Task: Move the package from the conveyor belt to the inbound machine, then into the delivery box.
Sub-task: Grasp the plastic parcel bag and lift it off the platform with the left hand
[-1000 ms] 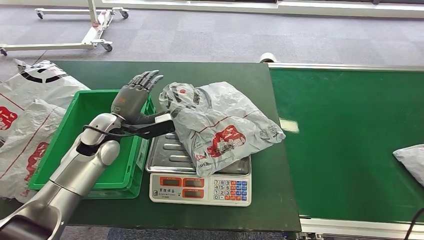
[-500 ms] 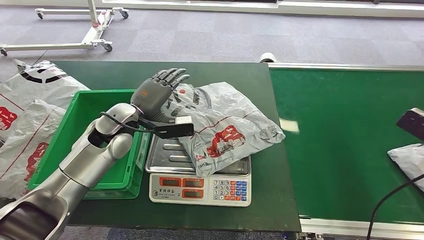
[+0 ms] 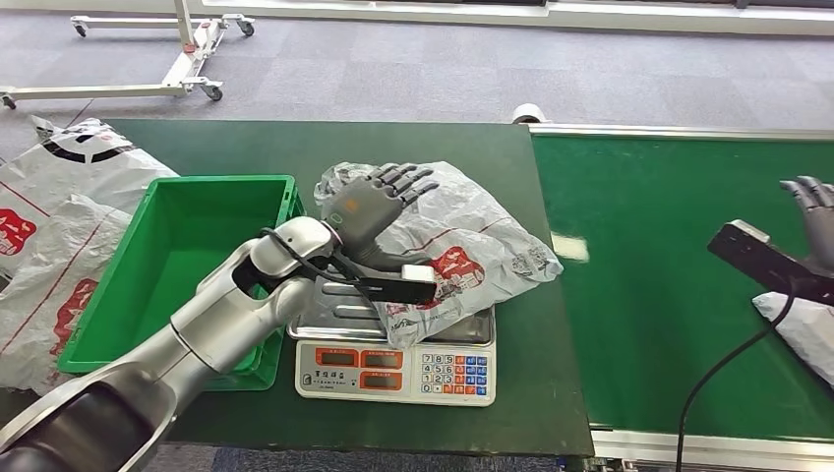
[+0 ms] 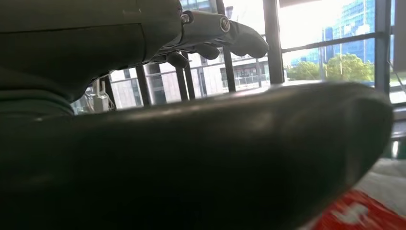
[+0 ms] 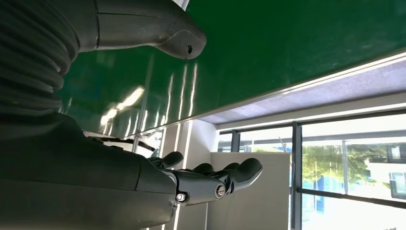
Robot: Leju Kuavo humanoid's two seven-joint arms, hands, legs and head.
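The dark green surface (image 3: 433,147) carries a green bin (image 3: 118,324) and the scale (image 3: 393,369), on which the package (image 3: 462,246) is draped, overhanging the pan. The left hand (image 3: 379,202) is held spread above it, gripping nothing; loose film could be snagged or dragged off. The right hand (image 3: 811,211) is spread, empty, over the belt (image 3: 669,295).

Head view looks down on the table (image 3: 246,147); wrist views sit close behind hands.
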